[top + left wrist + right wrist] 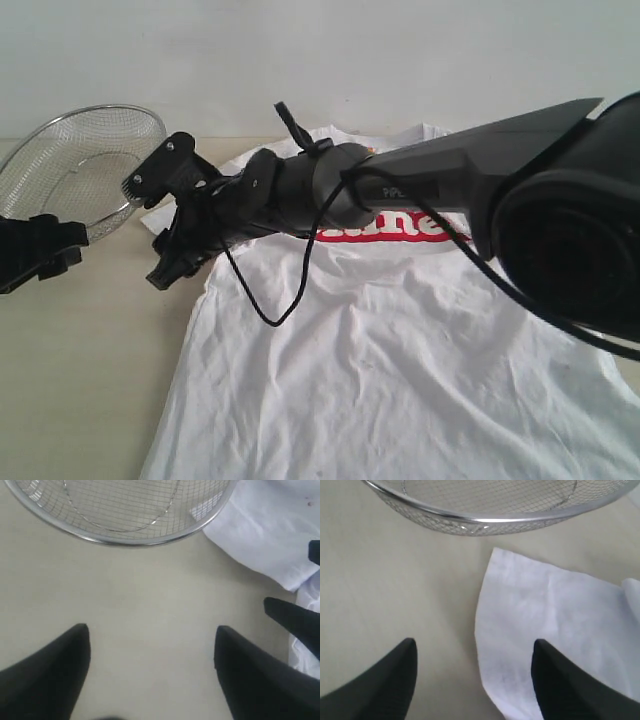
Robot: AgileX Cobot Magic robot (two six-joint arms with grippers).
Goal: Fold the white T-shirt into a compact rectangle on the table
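Observation:
The white T-shirt point(400, 360) lies spread on the table point(80, 380), chest up. My right arm hides part of its red lettering point(420, 228). The arm reaches across to the shirt's left sleeve, where my right gripper point(150, 228) stands open. In the right wrist view the gripper point(472, 647) hangs over the sleeve's edge point(555, 615), one finger above cloth, the other above bare table, nothing between them. My left gripper point(70, 250) is at the far left, open over bare table point(152, 635), apart from the sleeve point(270, 530).
A wire mesh basket point(80, 165) stands at the back left, close to the sleeve and both grippers; its rim point(125, 539) shows in the left wrist view and its wall point(485, 522) in the right one. A black cable point(270, 310) hangs from the right arm.

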